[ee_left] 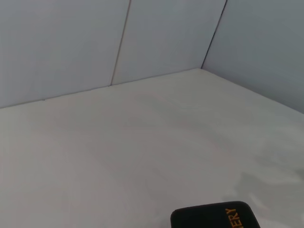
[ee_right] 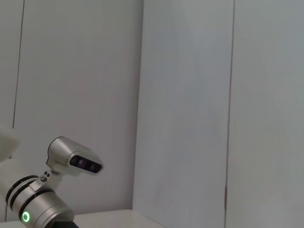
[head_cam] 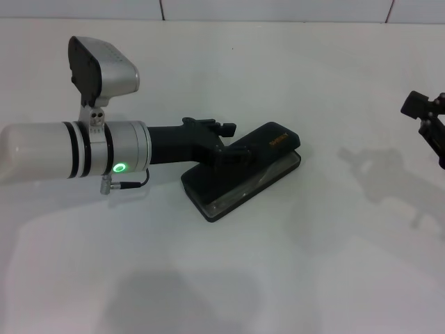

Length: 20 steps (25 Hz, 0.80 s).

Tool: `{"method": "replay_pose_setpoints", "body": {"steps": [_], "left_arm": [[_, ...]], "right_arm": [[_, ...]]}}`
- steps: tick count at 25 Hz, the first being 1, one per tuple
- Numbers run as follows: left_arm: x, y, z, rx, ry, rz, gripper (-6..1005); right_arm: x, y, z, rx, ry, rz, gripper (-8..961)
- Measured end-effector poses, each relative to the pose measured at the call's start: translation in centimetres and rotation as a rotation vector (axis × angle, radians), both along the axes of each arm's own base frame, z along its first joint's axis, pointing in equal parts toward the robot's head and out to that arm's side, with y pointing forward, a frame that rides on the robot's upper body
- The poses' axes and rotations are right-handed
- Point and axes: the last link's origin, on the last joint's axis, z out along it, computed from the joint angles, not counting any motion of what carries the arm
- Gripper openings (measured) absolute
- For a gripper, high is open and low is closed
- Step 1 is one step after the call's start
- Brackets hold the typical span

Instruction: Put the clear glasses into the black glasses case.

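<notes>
The black glasses case [head_cam: 208, 182] lies at the middle of the white table, its lid with orange lettering [head_cam: 278, 138] lowered almost flat. The clear glasses [head_cam: 245, 186] show as a transparent strip in the gap between lid and base, so they lie inside the case. My left gripper [head_cam: 233, 141] reaches in from the left, open, with its lower finger [head_cam: 235, 156] resting on the lid. A corner of the case [ee_left: 213, 217] shows in the left wrist view. My right gripper [head_cam: 427, 122] hangs at the table's right edge, away from the case.
White table [head_cam: 222, 278] with bare room on all sides of the case. A pale panelled wall [head_cam: 278, 8] runs along the back. The right wrist view shows the left arm's wrist camera [ee_right: 73, 161] against the wall.
</notes>
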Motion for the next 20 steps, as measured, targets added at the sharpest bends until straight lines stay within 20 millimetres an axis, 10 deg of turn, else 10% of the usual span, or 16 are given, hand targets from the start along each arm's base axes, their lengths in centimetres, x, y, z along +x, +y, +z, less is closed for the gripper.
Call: {"method": "replay_pose_setpoints", "body": {"steps": [13, 20], "left_arm": [[1.6, -0.6, 1.1, 0.012, -0.104, -0.090, 726], [4.8, -6.6, 6.5, -0.041, -0.462, -0.524, 736]], "right_arm": [[0.1, 0.2, 0.1, 0.011, 0.000, -0.009, 24], [-1.9, 0.8, 0.4, -0.130, 0.024, 0.058, 72]]}}
